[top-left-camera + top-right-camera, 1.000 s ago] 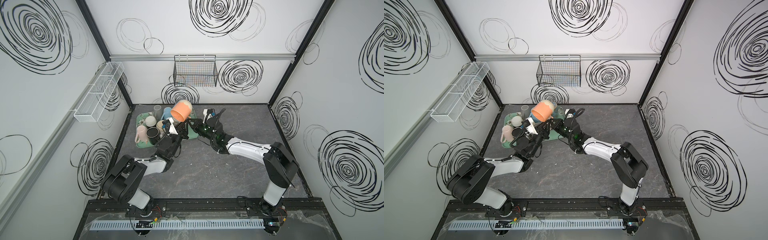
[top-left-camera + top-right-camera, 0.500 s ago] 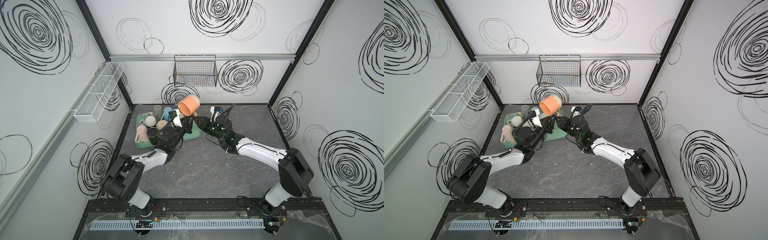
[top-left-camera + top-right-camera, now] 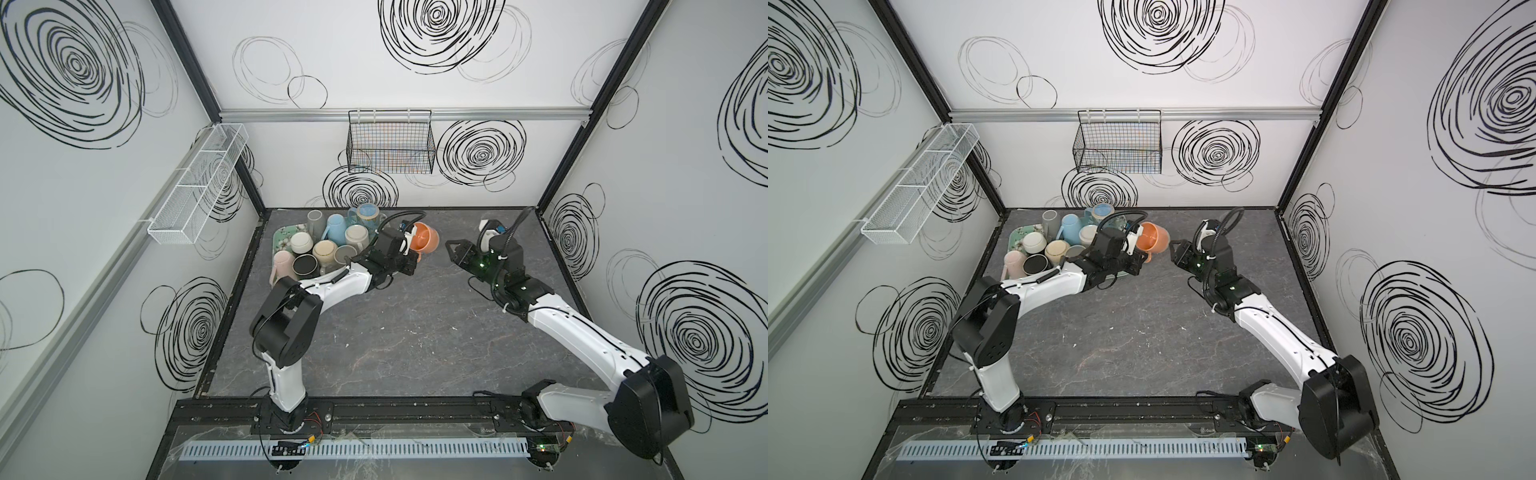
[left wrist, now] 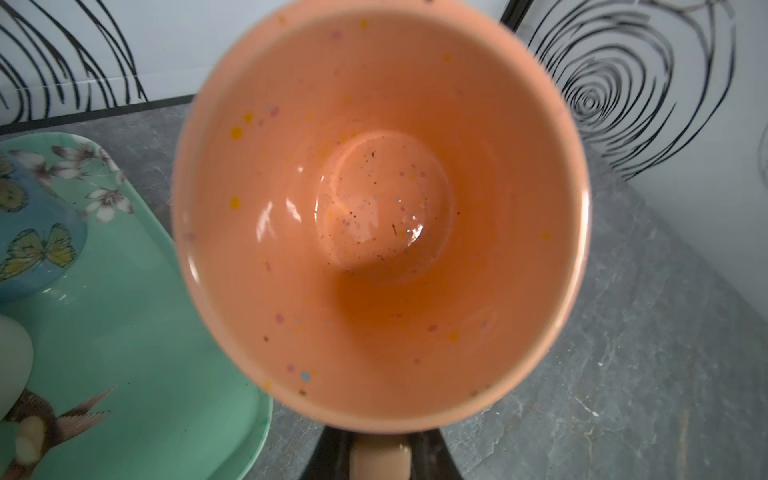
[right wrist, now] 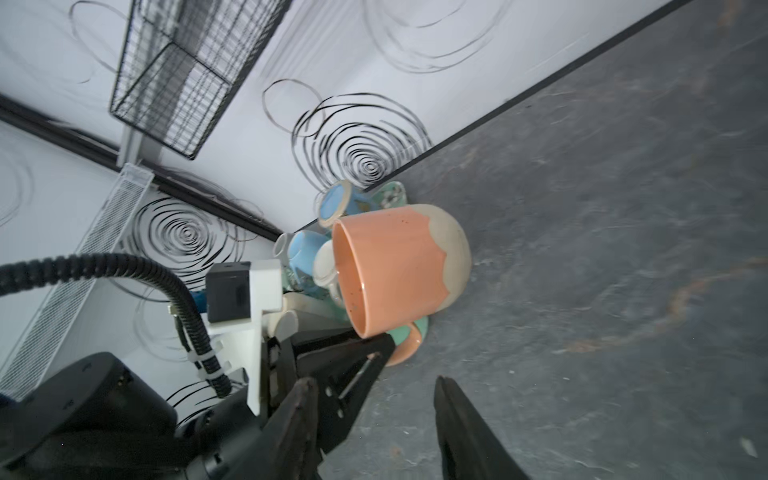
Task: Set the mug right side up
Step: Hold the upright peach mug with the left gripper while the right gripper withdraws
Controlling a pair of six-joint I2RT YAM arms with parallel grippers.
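Swirl-marked walls (image 3: 415,83) enclose grey tabletop (image 3: 415,332); left claw (image 3: 413,258) clamps orange mug (image 3: 428,241), right claw (image 3: 452,251) parted, empty.

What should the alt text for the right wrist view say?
An orange mug is held sideways by its handle in the left gripper. The right gripper stands open and empty in front. Behind are more mugs on a green tray.

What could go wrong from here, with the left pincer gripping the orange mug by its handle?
1. The left pincer grips the orange mug by the handle alone, with the mug tipped sideways; it may swivel or slip.
2. The mug hangs by the tray rim and the crowded mugs; lowering it there could catch them.
3. The open right pincer sits close and might knock it.
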